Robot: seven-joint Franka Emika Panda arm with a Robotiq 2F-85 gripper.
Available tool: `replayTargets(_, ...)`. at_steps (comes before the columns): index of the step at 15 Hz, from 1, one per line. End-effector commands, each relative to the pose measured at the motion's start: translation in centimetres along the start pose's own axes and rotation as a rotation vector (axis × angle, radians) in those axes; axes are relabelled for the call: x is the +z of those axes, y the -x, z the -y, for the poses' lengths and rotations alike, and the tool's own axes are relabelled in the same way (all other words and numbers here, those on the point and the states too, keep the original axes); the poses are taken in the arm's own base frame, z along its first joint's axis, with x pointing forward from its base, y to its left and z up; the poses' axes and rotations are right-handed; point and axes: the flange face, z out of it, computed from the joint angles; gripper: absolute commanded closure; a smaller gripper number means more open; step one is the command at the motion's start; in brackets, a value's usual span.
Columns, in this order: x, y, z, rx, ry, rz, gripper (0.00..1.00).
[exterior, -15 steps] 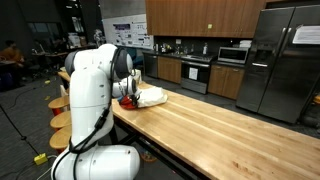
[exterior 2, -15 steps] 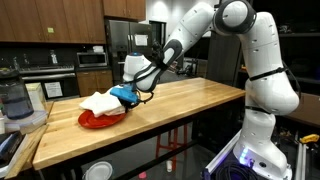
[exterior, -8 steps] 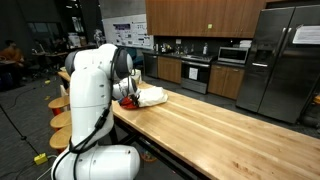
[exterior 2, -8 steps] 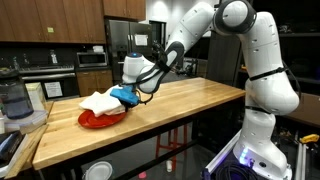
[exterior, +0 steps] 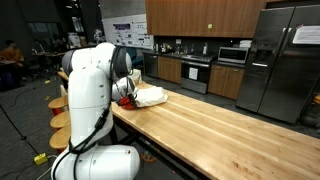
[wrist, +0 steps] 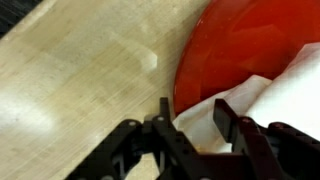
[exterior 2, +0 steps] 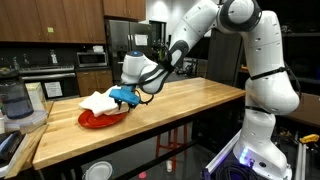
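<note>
Gripper (wrist: 192, 110) hangs low over the rim of the red plate (wrist: 235, 40), fingers apart, w/ the edge of the white cloth (wrist: 262, 98) showing in the gap btwn them. Cloth lies heaped on the plate, which sits near one end of the wood table (exterior 2: 185, 105).

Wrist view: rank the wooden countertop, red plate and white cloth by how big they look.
1. wooden countertop, filling the left side.
2. red plate, cut off by the frame.
3. white cloth, also cropped, so its place below the plate is unsure.
</note>
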Motion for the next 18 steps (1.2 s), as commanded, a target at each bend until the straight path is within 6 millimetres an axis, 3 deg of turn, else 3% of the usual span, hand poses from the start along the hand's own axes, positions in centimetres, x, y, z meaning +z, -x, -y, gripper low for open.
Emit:
replayTargets(1, -3.1, 1.1, -1.4, -0.054, -0.050, 0.000, 0.20)
replayTargets(3, -4.2, 1.8, -1.8, -0.086, -0.083, -0.001, 0.06)
replayTargets(5, -4.9, 1.9, -2.1, -0.114, -0.119, -0.011, 0.00)
replayTargets(9, -4.6, 1.0, -1.9, -0.136, -0.181, -0.018, 0.00)
replayTargets(18, -2.8, -3.1, -1.6, 0.032, -0.225, -0.029, 0.00)
